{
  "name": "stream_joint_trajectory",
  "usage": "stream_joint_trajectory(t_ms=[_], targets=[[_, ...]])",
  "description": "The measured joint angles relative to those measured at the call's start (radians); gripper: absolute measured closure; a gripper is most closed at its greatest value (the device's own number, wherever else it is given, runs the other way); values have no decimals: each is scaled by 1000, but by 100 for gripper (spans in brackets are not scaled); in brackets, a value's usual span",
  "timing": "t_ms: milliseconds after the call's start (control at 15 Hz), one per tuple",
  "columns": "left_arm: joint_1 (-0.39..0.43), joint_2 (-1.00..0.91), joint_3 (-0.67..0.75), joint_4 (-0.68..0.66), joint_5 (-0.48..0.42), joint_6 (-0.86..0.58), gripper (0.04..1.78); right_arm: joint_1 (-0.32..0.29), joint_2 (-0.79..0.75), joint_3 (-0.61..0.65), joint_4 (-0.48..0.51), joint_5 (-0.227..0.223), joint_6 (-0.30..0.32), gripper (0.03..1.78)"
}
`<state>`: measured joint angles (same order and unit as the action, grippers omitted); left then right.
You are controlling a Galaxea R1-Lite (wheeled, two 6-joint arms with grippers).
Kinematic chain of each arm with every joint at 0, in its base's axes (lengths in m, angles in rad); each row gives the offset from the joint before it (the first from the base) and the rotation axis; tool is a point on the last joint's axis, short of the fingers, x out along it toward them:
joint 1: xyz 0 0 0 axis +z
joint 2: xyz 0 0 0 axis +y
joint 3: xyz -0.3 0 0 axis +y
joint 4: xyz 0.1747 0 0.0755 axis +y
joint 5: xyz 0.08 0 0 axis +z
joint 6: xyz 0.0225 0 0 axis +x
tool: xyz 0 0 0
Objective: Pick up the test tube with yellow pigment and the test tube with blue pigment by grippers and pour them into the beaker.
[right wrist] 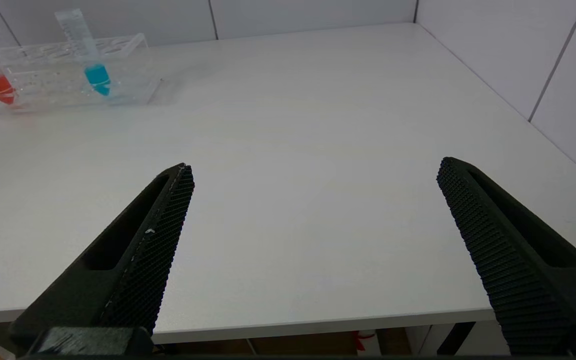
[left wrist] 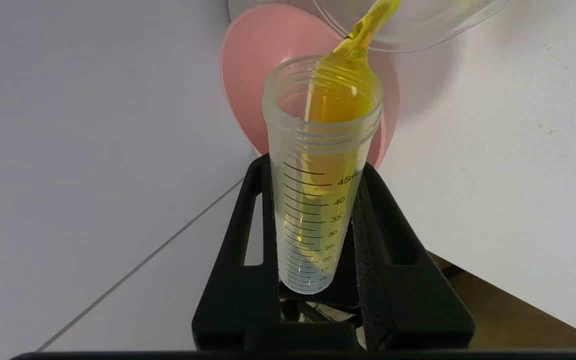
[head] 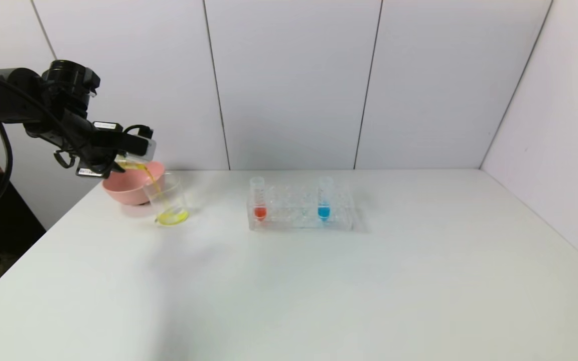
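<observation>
My left gripper [head: 136,150] is shut on the test tube with yellow pigment [left wrist: 318,210] and holds it tipped over the beaker [head: 168,198] at the table's far left. A yellow stream runs from the tube's mouth into the beaker, and yellow liquid pools at its bottom. The beaker's rim [left wrist: 418,35] lies just beyond the tube's mouth in the left wrist view. The test tube with blue pigment [head: 324,198] stands upright in the clear rack [head: 299,213]; it also shows in the right wrist view [right wrist: 90,60]. My right gripper [right wrist: 315,170] is open and empty above the table's front edge.
A pink bowl [head: 128,188] sits right behind the beaker, touching or nearly so. A tube with orange-red liquid [head: 259,200] stands at the rack's left end. White walls close the table at the back and right.
</observation>
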<state>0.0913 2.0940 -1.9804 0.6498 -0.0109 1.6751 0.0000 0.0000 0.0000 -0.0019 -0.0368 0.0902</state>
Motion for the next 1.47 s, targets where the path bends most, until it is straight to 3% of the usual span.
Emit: stream_joint_trajectory(t_ms=[1467], targets=[[-5,10,-3,11,-8,-11,138,0,0,0,0,0,0,4]])
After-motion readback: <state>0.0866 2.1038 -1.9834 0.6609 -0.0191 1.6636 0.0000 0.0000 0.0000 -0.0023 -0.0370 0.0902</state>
